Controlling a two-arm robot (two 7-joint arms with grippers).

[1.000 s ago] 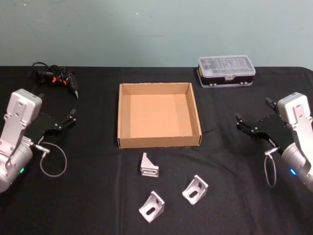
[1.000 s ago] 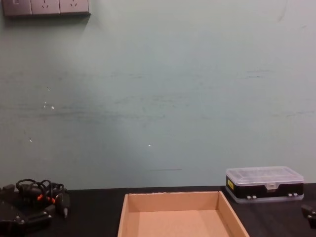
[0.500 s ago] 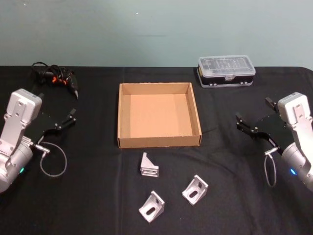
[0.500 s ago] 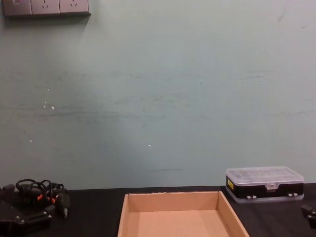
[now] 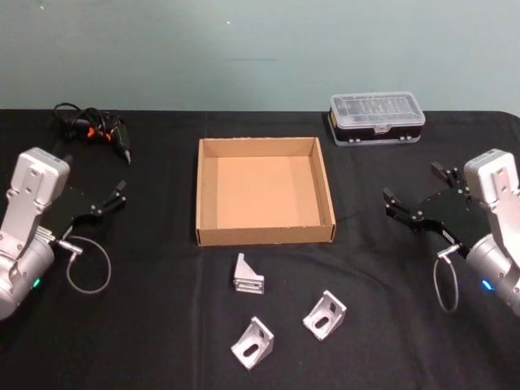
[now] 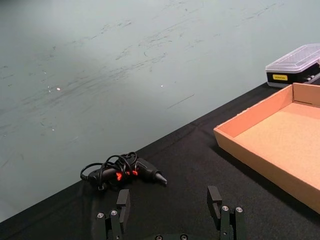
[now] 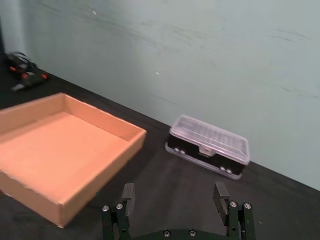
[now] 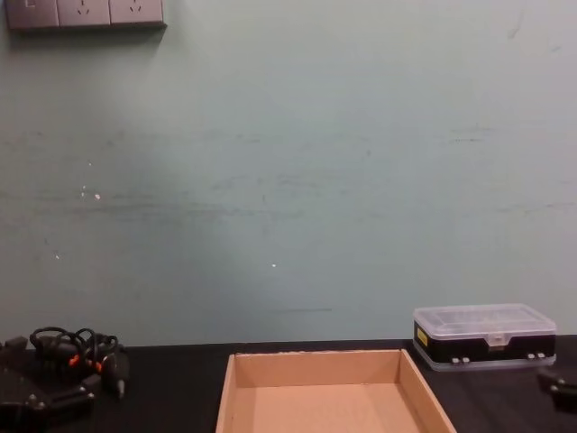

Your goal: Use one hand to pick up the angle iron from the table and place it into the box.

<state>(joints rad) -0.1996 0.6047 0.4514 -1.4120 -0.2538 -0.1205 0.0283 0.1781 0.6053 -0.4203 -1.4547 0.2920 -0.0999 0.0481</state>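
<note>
The angle iron [image 5: 324, 314], judged rigid and slippery, is best gripped across one flange; right gripper [image 5: 413, 185] and left gripper [image 5: 94, 175] are spread wide, empty.

No legible text in any view. Only candidate is a small yellow label [image 6: 280, 77] on the black case [image 6: 305, 76], right edge of the left wrist view, and its print is too small to read. The wall sockets [image 8: 86, 13], upper left of the chest view, show no readable marking.
</note>
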